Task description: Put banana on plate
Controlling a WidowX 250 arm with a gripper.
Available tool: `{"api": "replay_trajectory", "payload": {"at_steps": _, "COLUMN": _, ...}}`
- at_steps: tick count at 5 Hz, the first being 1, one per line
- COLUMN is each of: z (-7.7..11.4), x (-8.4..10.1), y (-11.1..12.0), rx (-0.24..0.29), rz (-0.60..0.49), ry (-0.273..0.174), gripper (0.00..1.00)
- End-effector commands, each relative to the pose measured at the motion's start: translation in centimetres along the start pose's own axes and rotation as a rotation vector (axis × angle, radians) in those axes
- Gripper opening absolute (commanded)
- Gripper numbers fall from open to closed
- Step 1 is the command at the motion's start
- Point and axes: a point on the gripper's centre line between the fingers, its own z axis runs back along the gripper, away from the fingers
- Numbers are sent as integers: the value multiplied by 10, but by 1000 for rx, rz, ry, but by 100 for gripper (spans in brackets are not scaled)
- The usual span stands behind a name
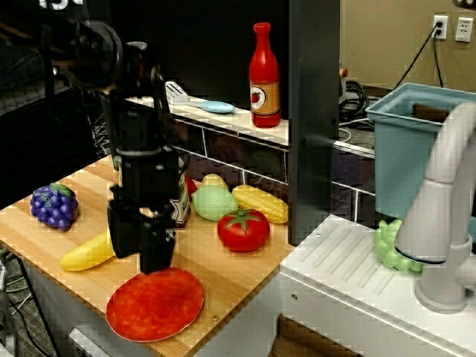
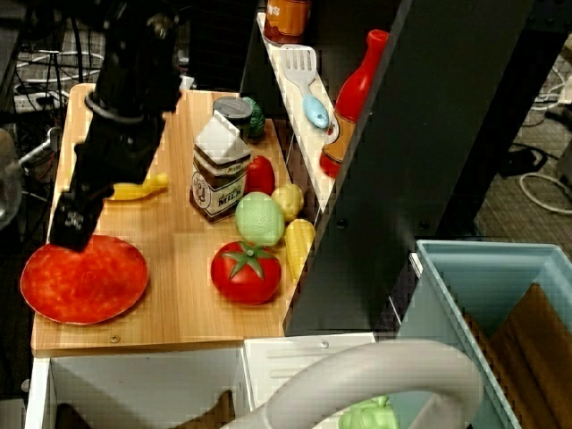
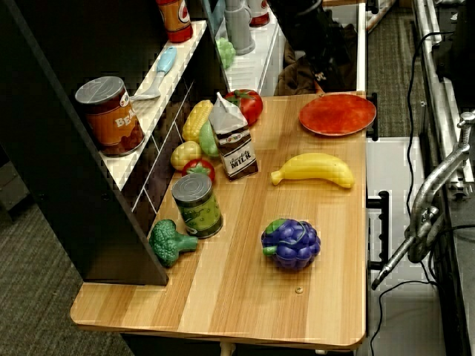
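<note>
The banana (image 1: 85, 253) is smooth and yellow and lies flat on the wooden counter, left of my gripper (image 1: 143, 256). In the view from above, the banana (image 2: 138, 189) sits just behind the arm. The red-orange plate (image 1: 155, 303) rests at the counter's front corner, directly below and in front of the fingertips. From above, my gripper (image 2: 71, 231) hangs over the plate's (image 2: 85, 279) far rim. Its two black fingers stand apart with nothing between them. The end view shows the banana (image 3: 313, 169) and the plate (image 3: 338, 113), and I cannot make out the gripper there.
A milk carton (image 1: 181, 201), tomato (image 1: 243, 229), corn cob (image 1: 260, 203) and green vegetable (image 1: 214, 202) crowd the counter to the right of the arm. Purple grapes (image 1: 53, 206) sit at the left. A can (image 3: 197, 205) and broccoli (image 3: 169, 241) stand by the shelf wall.
</note>
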Motion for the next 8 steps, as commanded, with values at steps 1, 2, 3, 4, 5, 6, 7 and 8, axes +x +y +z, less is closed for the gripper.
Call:
{"api": "replay_trajectory", "payload": {"at_steps": 1, "z": 14, "x": -4, "y": 24, "rx": 127, "rz": -53, "ry": -104, "gripper": 100}}
{"api": "replay_trajectory", "payload": {"at_steps": 2, "z": 6, "x": -2, "y": 32, "rx": 197, "rz": -107, "ry": -170, "gripper": 100}}
{"api": "replay_trajectory", "payload": {"at_steps": 3, "z": 9, "x": 4, "y": 33, "rx": 246, "rz": -135, "ry": -199, "gripper": 100}}
{"api": "replay_trajectory", "payload": {"at_steps": 4, "z": 31, "x": 6, "y": 35, "rx": 202, "rz": -142, "ry": -176, "gripper": 100}}
{"api": "replay_trajectory", "payload": {"at_steps": 5, "z": 52, "x": 8, "y": 48, "rx": 143, "rz": -117, "ry": -171, "gripper": 100}}
{"api": "replay_trajectory", "payload": {"at_steps": 6, "z": 61, "x": 10, "y": 61, "rx": 134, "rz": -104, "ry": -159, "gripper": 100}}
{"api": "replay_trajectory", "payload": {"at_steps": 7, "z": 55, "x": 3, "y": 90, "rx": 119, "rz": -82, "ry": -162, "gripper": 100}}
{"api": "replay_trajectory", "payload": {"at_steps": 8, "z": 43, "x": -1, "y": 110, "rx": 100, "rz": -68, "ry": -151, "gripper": 100}}
